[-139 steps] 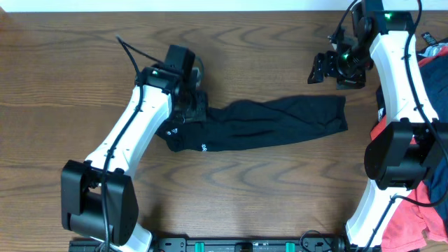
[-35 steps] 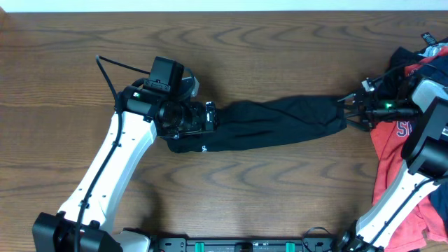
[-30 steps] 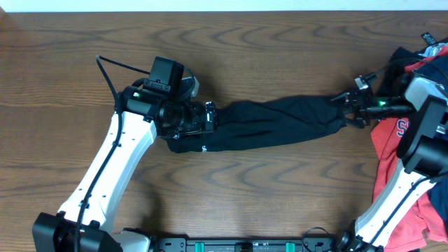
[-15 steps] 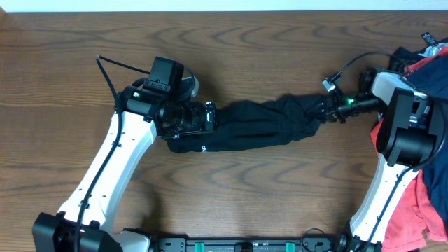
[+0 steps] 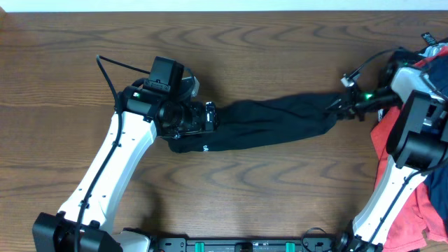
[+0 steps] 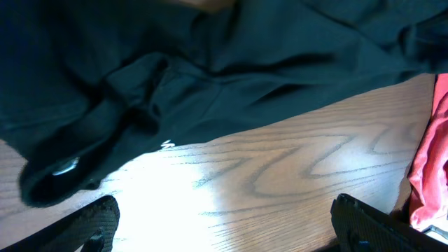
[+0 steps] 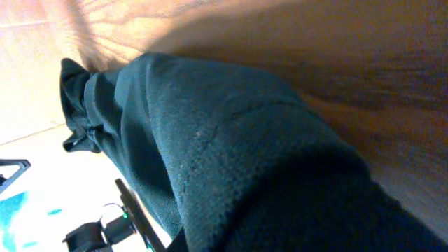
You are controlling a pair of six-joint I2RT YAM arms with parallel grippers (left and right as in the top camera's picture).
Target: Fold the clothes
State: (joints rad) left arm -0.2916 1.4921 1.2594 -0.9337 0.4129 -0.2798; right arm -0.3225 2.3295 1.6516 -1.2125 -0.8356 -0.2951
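Note:
A long black garment point(image 5: 273, 124) lies stretched across the middle of the wooden table point(image 5: 280, 56). My left gripper point(image 5: 208, 117) hovers at its left end, open and holding nothing. The left wrist view shows the dark cloth point(image 6: 210, 63) ahead of the left gripper point(image 6: 224, 234), with bare wood between the spread fingers point(image 6: 91, 224). My right gripper point(image 5: 341, 106) is shut on the garment's right end. In the right wrist view the black fabric point(image 7: 231, 161) fills much of the frame and hides the fingers.
A heap of other clothes, mostly red point(image 5: 395, 140) with some dark blue, lies at the table's right edge beside the right arm. The red cloth point(image 6: 430, 154) also shows at the right of the left wrist view.
The right gripper came down on the garment's right end, pushed it left so the cloth bunched, then shut on it and drew it back right and stretched it out. The left arm rose a little and opened its gripper wider.

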